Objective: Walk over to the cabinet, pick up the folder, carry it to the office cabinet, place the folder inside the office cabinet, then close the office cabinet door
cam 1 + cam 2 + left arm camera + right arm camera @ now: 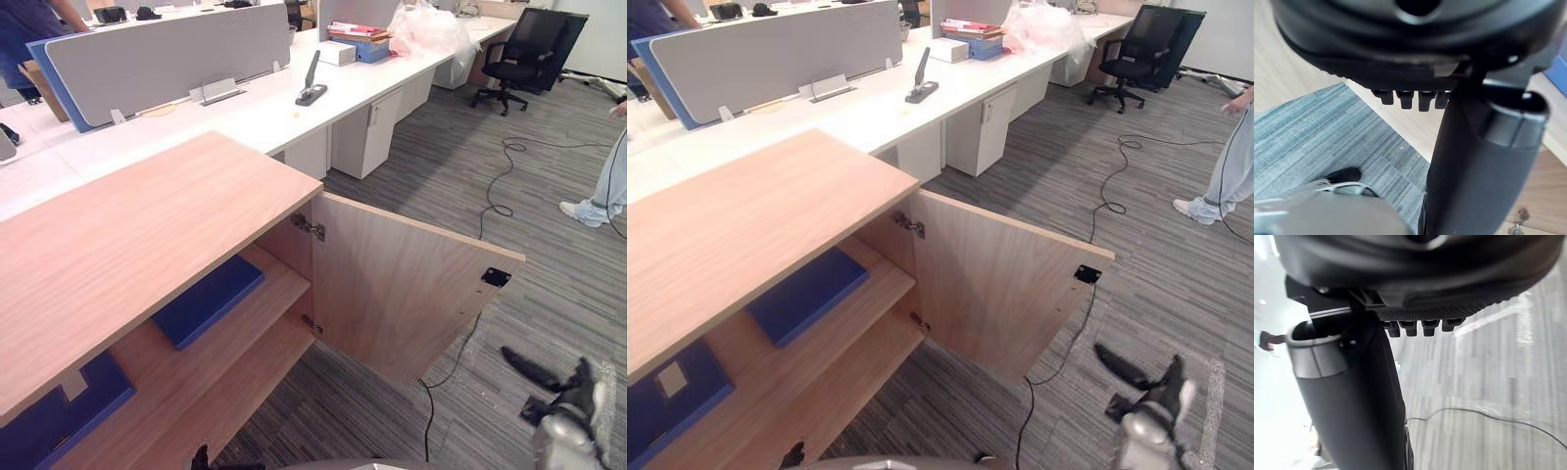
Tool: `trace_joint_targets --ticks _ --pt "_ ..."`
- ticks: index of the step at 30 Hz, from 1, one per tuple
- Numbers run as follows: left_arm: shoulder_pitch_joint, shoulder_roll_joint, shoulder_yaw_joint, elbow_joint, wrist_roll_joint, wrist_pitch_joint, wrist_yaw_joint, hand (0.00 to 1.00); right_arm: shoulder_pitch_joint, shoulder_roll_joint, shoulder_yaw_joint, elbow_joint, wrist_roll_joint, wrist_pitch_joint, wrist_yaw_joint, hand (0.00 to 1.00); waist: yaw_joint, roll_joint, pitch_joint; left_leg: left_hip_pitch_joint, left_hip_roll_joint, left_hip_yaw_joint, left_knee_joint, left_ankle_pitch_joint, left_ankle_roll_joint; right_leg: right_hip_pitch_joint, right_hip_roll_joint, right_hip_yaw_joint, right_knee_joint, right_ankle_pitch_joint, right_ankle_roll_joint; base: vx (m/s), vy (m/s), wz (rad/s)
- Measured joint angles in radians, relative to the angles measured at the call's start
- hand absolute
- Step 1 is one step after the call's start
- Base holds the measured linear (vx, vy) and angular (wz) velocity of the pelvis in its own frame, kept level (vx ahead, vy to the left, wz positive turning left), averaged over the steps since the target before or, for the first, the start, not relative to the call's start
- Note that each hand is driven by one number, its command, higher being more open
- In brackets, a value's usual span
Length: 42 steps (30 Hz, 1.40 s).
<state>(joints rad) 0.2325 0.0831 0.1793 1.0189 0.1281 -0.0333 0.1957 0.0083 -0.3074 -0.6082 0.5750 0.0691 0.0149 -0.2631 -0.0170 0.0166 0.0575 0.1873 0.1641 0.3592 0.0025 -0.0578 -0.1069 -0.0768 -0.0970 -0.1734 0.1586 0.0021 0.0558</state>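
Observation:
A blue folder (208, 299) lies flat on the upper shelf inside the wooden office cabinet (147, 225). The cabinet door (402, 294) stands swung wide open toward the carpet. A second blue folder (59, 416) with a white label sits further left inside. My right hand (573, 392) hangs low over the carpet, to the right of the door's free edge, open and holding nothing. My left hand (201, 457) shows as a dark tip at the bottom edge, below the shelves. In the left wrist view its thumb (1474, 161) is relaxed, with carpet and cabinet wood beyond.
White desks (274, 108) with a grey divider panel (167, 54) run behind the cabinet. A black office chair (519, 49) stands at the far right back. A person's legs (602, 186) are at the right edge, another person (29, 24) at the top left.

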Motion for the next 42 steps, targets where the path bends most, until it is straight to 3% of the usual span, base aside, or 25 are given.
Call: trace_joint_targets --ticks 4,9,16,22,27,39,42 --pt "0.0 -0.002 -0.007 0.008 0.0 -0.002 -0.008 1.0 -0.058 -0.083 0.008 0.011 0.004 -0.003 0.001 1.0 -0.002 0.01 -0.002 0.002 -0.004 -0.02 0.0 -0.004 0.007 0.026 0.0 -0.006 -0.05 0.028 0.003 -0.09 0.0 0.05" --pt "-0.001 -0.005 -0.008 0.016 -0.001 -0.002 -0.012 1.0 -0.132 -0.187 0.128 0.055 0.015 -0.012 0.021 1.0 -0.015 0.026 -0.003 -0.019 -0.019 -0.055 0.002 -0.008 0.005 0.028 -0.002 -0.001 -0.098 0.071 0.004 -0.04 0.011 -0.02" --pt "-0.003 -0.004 -0.008 0.017 -0.002 -0.012 -0.023 1.0 -0.256 -0.288 0.415 0.188 0.092 -0.031 0.165 1.0 -0.014 0.035 0.001 -0.031 -0.024 -0.077 0.003 -0.002 0.015 0.029 -0.002 -0.011 -0.122 0.088 0.003 0.01 0.001 0.03" --pt "-0.005 -0.001 -0.008 0.017 -0.003 -0.023 -0.033 1.0 -0.324 -0.328 0.608 0.235 0.099 -0.039 0.27 1.0 -0.008 0.029 0.008 -0.032 -0.024 -0.101 0.001 -0.001 0.017 0.057 -0.002 -0.033 -0.147 0.093 0.003 0.0 0.01 0.11" --pt "-0.017 0.01 -0.008 0.025 -0.002 -0.024 -0.042 1.0 -0.351 -0.436 0.769 0.253 0.084 -0.047 0.349 1.0 -0.014 0.021 0.024 -0.032 -0.024 -0.102 0.001 -0.001 0.017 0.059 -0.001 -0.032 -0.15 0.095 0.002 0.0 0.0 0.0" --pt "-0.024 0.011 -0.008 0.026 -0.001 -0.033 -0.051 1.0 -0.383 -0.483 0.854 0.235 0.081 -0.048 0.385 1.0 -0.025 0.013 0.043 -0.036 -0.022 -0.098 0.001 -0.002 0.017 0.061 0.008 -0.022 -0.179 0.112 -0.001 -0.01 0.003 -0.02" --pt "-0.025 0.012 -0.008 0.027 0.001 -0.033 -0.052 1.0 -0.365 -0.496 0.874 0.151 0.078 -0.045 0.381 1.0 -0.046 0.013 0.05 -0.037 -0.019 -0.098 0.001 -0.002 0.017 0.058 0.013 -0.013 -0.186 0.117 -0.002 -0.01 0.004 -0.1"
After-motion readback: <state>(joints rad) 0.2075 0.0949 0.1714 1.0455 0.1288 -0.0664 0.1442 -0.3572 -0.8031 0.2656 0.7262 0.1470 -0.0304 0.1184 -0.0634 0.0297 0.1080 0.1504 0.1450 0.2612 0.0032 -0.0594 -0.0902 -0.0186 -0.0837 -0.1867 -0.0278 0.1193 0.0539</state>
